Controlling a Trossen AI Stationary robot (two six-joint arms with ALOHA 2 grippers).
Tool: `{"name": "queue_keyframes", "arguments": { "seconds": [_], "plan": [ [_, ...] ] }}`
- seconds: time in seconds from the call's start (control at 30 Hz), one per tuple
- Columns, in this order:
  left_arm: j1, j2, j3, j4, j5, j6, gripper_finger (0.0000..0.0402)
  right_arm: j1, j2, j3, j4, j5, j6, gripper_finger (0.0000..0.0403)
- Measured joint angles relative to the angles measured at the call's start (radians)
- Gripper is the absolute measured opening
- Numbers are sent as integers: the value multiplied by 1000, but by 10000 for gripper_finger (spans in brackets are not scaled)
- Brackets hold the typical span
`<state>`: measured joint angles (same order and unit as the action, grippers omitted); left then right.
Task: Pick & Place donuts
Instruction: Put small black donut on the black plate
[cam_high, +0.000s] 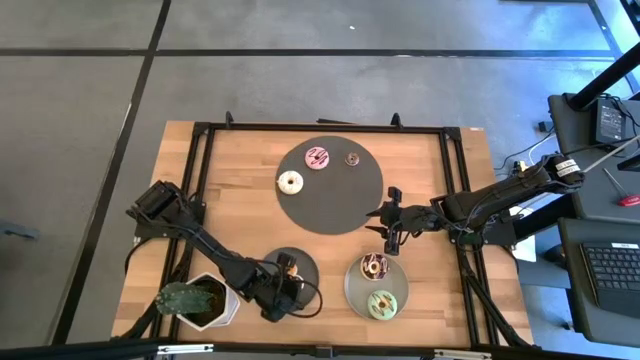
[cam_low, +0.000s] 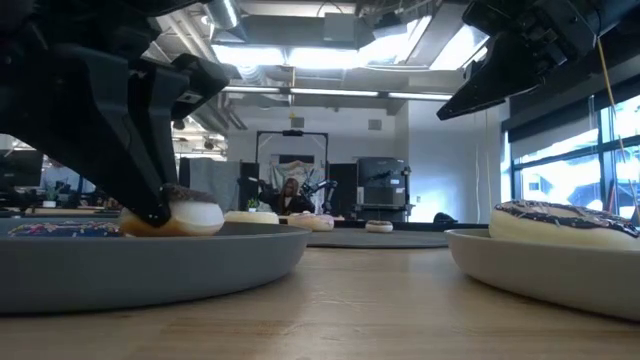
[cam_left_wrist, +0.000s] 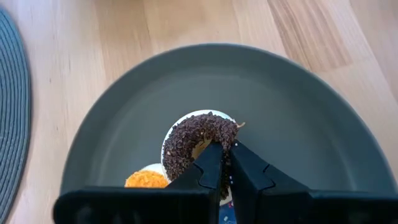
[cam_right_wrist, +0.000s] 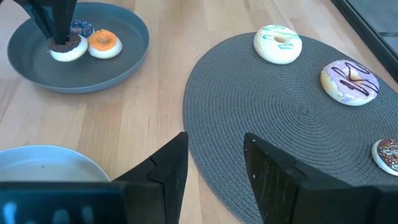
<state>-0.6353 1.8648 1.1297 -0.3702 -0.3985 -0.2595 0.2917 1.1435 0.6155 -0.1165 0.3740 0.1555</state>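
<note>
My left gripper (cam_left_wrist: 225, 171) is down in the near left grey plate (cam_high: 303, 262), shut on a mini brown-sprinkled donut (cam_left_wrist: 189, 140). A mini orange donut (cam_left_wrist: 146, 180) lies beside it, and a mini purple one (cam_right_wrist: 81, 28) shows in the right wrist view. My right gripper (cam_right_wrist: 214, 162) is open and hovers above the near right edge of the round dark mat (cam_high: 345, 205). On the mat lie a pink donut (cam_high: 317, 157), a white donut (cam_high: 290, 182) and a small sprinkled one (cam_high: 352, 158). The near right plate (cam_high: 352, 290) holds a chocolate donut (cam_high: 375, 265) and a green donut (cam_high: 381, 304). My left gripper pinches the brown-sprinkled donut's ring (cam_left_wrist: 224, 144) between its two fingers, one finger (cam_left_wrist: 210, 163) at the hole and the other (cam_left_wrist: 245, 167) outside the rim. The fingers come from above, pointing down. The donut's pale underside (cam_low: 195, 216) sits on the plate's floor.
A potted cactus in a white pot (cam_high: 196, 300) stands at the near left corner, close to my left arm. Bare wood (cam_high: 240, 190) lies left of the mat and between the two plates. A black frame (cam_high: 455, 180) borders the table.
</note>
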Motion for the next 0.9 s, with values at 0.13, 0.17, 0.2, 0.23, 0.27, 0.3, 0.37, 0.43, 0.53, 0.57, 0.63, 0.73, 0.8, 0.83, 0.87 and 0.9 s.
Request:
{"name": "queue_keyframes", "arguments": {
  "seconds": [0.13, 0.17, 0.2, 0.23, 0.27, 0.3, 0.37, 0.43, 0.53, 0.57, 0.63, 0.73, 0.8, 0.83, 0.87, 0.9],
  "plan": [
    [0, 0, 0, 0, 3, 0, 13, 0, 0, 0, 0, 0, -1, 158],
    [0, 0, 0, 0, 3, 1, 13, 0, 0, 0, 0, 0, -1, 158],
    [0, 0, 0, 0, 3, 1, 14, 0, 0, 0, 0, 0, -2, 158],
    [0, 0, 0, 0, 2, 1, 15, 0, 0, 0, 0, 0, -2, 158],
    [0, 0, 0, 0, -1, 1, 17, 0, 0, 0, 0, 0, -2, 158],
    [0, 0, 0, 0, -2, 1, 19, 0, 0, 0, 0, 0, -2, 158],
    [1, 0, 0, 0, -1, 10, 25, 0, 0, 0, 0, 0, -2, 158],
    [2, 0, 0, 0, 1, 13, 30, 0, 0, 0, 0, 0, -2, 158],
    [2, 0, 0, 0, -3, 12, 38, 0, 0, 0, 0, 0, -2, 158],
    [2, 0, 0, 0, -3, 12, 40, 0, 0, 0, 0, 0, -2, 158],
    [2, 0, 0, 0, -3, 12, 44, 0, 0, 0, 0, 0, -2, 158],
    [2, 0, 0, 0, -3, 12, 50, 0, 0, 0, 0, 0, -2, 158],
    [2, 0, 0, 0, -2, 12, 55, 0, 0, 0, 0, 0, -2, 158],
    [2, 0, 0, 0, -3, 12, 57, 0, 0, 0, 0, 0, -2, 158],
    [2, 0, 0, 0, -3, 11, 59, 0, 0, 0, 0, 0, -2, 158],
    [2, 0, 0, 0, -3, 11, 61, 0, 0, 0, 0, 0, -2, 158]
  ]
}}
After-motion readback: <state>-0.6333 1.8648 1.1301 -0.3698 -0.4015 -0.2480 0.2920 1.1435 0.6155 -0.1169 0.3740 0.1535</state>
